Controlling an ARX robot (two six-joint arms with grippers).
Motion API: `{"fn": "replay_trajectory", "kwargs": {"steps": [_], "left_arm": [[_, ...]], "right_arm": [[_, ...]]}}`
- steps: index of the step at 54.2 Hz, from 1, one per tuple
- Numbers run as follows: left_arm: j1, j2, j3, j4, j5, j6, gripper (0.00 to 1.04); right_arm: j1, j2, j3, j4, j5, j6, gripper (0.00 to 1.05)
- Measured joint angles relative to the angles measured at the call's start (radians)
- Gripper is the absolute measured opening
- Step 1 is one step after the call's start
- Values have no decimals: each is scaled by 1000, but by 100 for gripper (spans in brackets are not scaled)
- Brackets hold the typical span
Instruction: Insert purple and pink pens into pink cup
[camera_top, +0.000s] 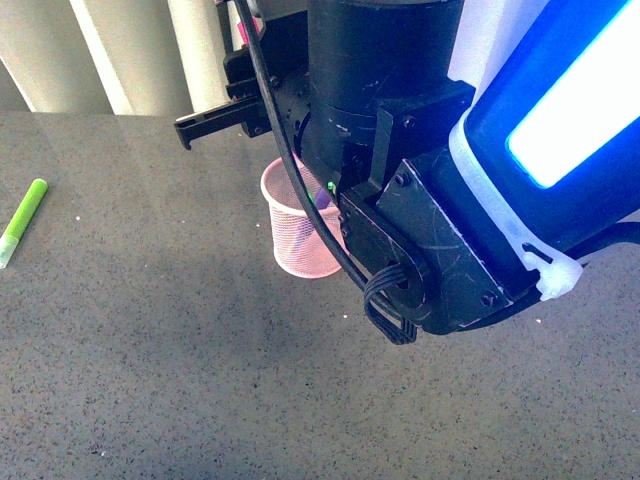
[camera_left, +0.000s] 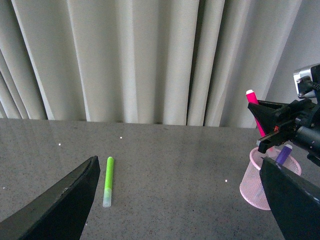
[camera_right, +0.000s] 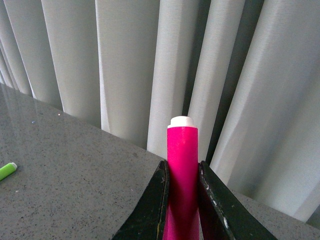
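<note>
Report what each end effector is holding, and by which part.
Right end effector grips the pink pen on its body, below the white end plug. Left end effector is open, holding nothing.

Lime-green marker lies flat on worktop, far left in front view, alone, well apart from other items. Body bright green, paler translucent cap end twd the robot side, other end twd the back. Slightly angled, not square w/ worktop edge. Worktop dark grey, speckled, semi-gloss; a few tiny white specks on it, faint reflection near back edge. Behind it, off-white curtain w/ vertical folds across the whole bkgd. Right wrist view shows only the marker's tip at frame edge.
</note>
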Motion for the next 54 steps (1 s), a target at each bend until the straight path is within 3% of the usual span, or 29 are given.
{"fn": "replay_trajectory", "kwargs": {"steps": [31,54], "left_arm": [[0,0,0,0,0,0,98],[0,0,0,0,0,0,98]], "right_arm": [[-4,42,-1,-28,2,25,13],[-1,-9,-56,-47,43,35,93]]}}
